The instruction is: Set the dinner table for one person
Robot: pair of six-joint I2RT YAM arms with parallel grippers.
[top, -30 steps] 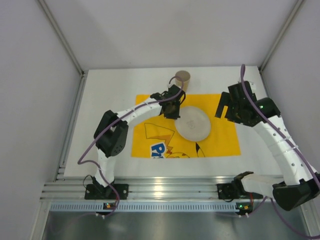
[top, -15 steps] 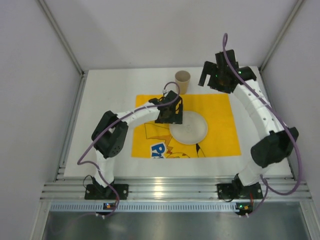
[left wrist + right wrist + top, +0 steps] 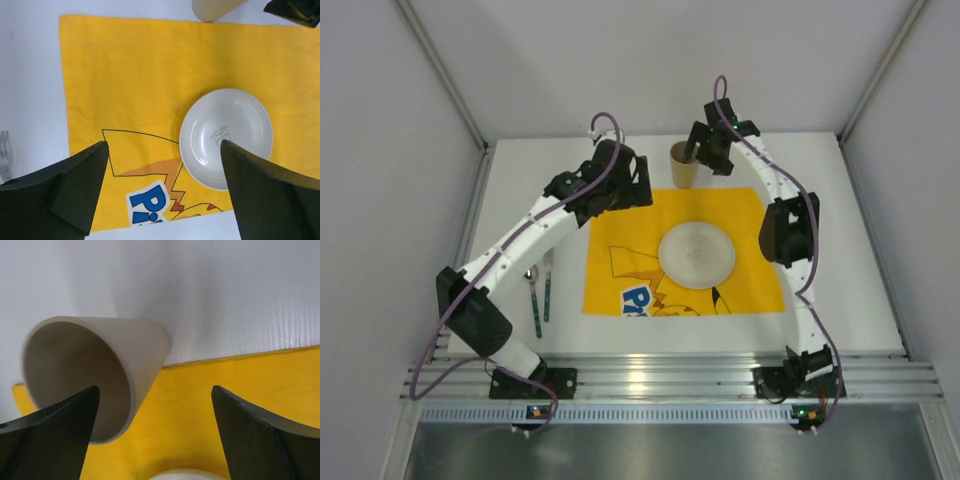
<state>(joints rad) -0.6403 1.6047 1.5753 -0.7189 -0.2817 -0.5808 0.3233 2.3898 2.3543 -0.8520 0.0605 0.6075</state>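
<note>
A white plate [image 3: 697, 255] lies on the yellow printed placemat [image 3: 620, 240] in the middle of the dinner table [image 3: 520, 190]. A beige cup [image 3: 684, 166] stands at the placemat's far edge. My left gripper [image 3: 618, 190] hovers open over the placemat's far left corner; in its wrist view the left gripper [image 3: 163, 145] is empty above the placemat [image 3: 125, 85], beside the plate [image 3: 226, 137]. My right gripper [image 3: 702, 150] is at the cup. In its wrist view the right gripper [image 3: 155, 390] stands open, one finger over the mouth of the cup [image 3: 105, 365], the cup's wall between the fingers.
A spoon [image 3: 533, 297] and a fork [image 3: 548, 285] lie side by side on the bare table left of the placemat. Grey walls close in the back and both sides. An aluminium rail [image 3: 650, 378] runs along the near edge.
My left gripper has let go of the plate, opened and drawn back to the far left, uncovering the spoon and fork. My right arm has swung from the right side to the cup.
</note>
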